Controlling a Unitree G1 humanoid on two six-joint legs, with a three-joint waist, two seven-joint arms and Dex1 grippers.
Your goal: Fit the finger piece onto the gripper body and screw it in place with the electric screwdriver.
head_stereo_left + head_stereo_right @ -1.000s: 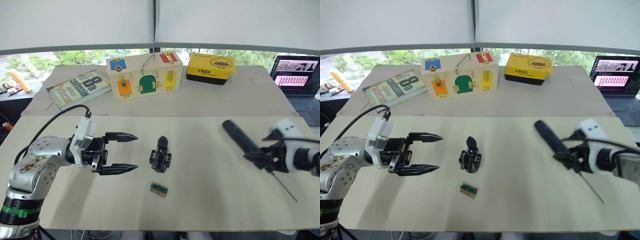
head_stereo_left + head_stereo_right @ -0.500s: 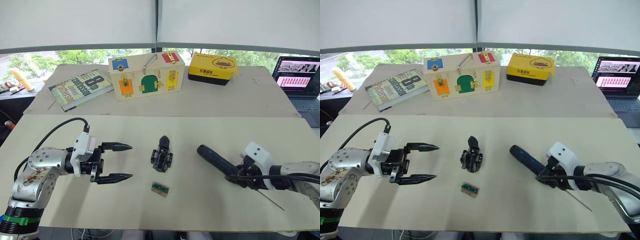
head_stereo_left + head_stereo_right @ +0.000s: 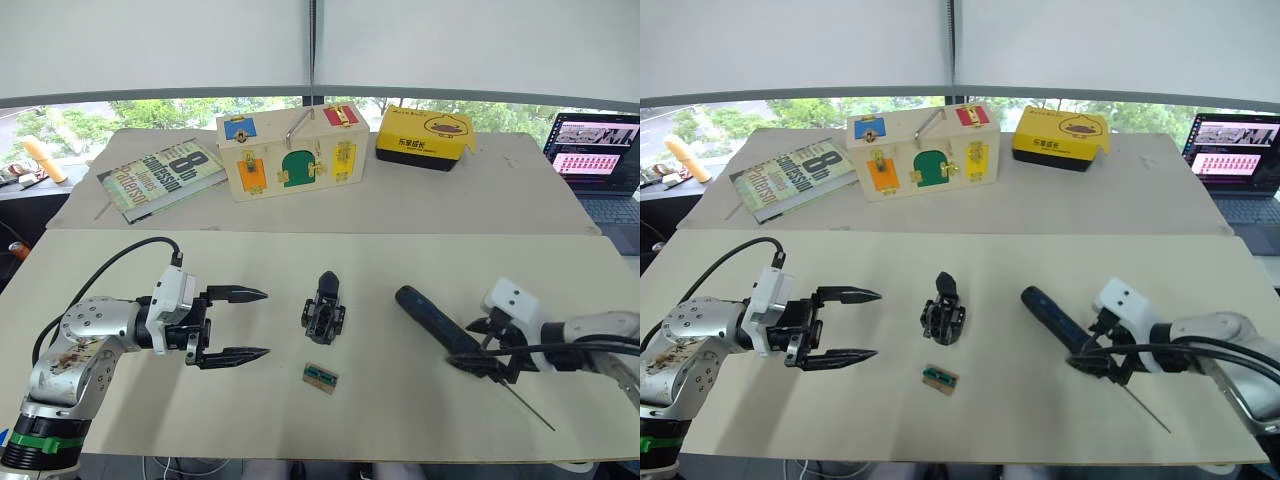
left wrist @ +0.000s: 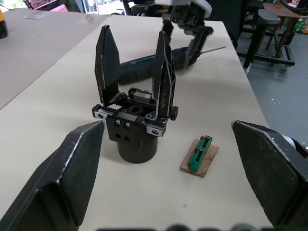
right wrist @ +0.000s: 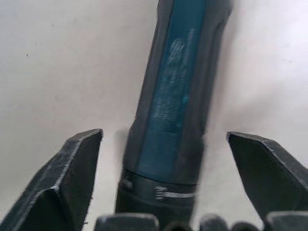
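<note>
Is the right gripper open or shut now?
Open: the right gripper has its fingers spread on both sides of the electric screwdriver.

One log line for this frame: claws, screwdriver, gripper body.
left claw: open, empty | right claw: open astride electric screwdriver lying on table | gripper body: upright mid-table, untouched
</note>
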